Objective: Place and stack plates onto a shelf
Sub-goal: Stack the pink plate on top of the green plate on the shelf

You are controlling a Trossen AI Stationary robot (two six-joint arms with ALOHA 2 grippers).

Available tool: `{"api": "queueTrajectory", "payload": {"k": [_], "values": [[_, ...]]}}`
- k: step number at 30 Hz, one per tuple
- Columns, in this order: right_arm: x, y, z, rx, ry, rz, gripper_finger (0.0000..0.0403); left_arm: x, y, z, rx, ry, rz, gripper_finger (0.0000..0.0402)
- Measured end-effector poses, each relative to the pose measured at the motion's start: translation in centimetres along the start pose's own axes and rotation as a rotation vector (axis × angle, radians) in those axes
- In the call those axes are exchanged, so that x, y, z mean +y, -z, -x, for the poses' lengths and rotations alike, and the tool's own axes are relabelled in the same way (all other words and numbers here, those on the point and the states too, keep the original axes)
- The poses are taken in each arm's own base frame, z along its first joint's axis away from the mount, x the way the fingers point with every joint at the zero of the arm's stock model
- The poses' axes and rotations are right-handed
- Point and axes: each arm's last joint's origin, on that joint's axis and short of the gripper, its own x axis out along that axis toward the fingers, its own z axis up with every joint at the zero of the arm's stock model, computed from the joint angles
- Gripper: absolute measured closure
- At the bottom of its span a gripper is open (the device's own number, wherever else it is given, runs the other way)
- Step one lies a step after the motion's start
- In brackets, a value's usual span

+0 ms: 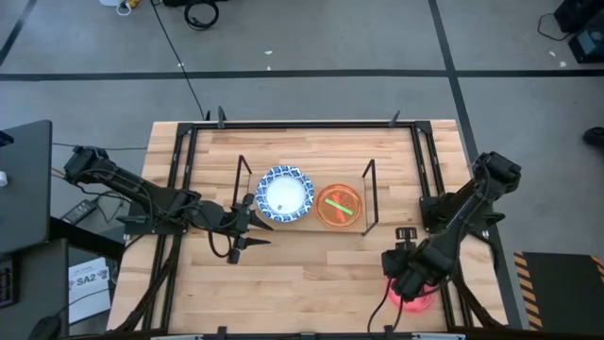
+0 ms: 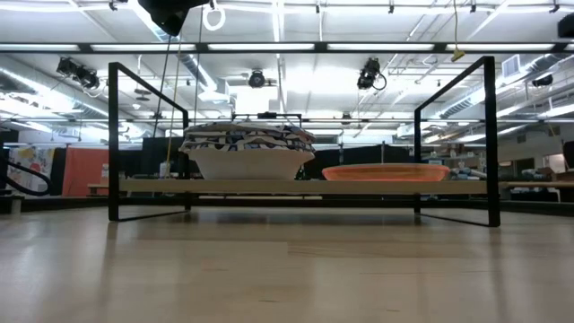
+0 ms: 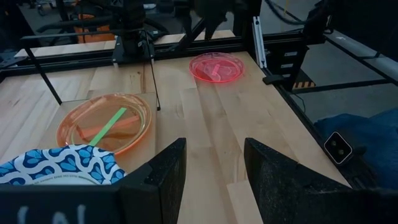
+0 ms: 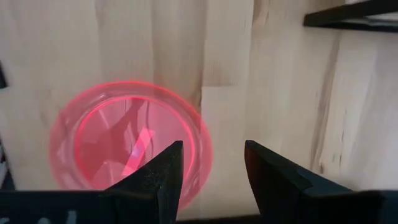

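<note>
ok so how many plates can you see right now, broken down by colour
Blue-and-white patterned plates: a stack on the shelf, count not clear
Orange plate: 1, on the shelf
Red-pink plate: 1, on the table below the right gripper
Total: 2 single plates plus the stack

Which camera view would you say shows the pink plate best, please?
The right wrist view: the pink plate is large in its lower left, just beyond the open right gripper. The left wrist view shows it small and far off, the high view mostly hides it under the arm, the low view misses it.

red-pink plate [image 1: 412,295] largely under right gripper [image 1: 404,279], stacked patterned plates [image 2: 247,148] uncountable
</note>
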Motion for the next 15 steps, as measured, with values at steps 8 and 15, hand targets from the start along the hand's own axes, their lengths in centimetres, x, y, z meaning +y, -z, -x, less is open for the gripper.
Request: {"api": "queueTrajectory", "payload": {"k": [8, 15], "values": [[-1.2, -0.5, -2.6, 0.037, -0.041, 0.055, 0.0226, 0.0, 0.0, 0.0, 0.000, 0.000, 0.000, 0.0233], [-2.8, 0.6, -4.8, 0.031, -0.145, 0.030, 0.0226, 0.0, 0.0, 0.0, 0.000, 0.000, 0.000, 0.0233]]}}
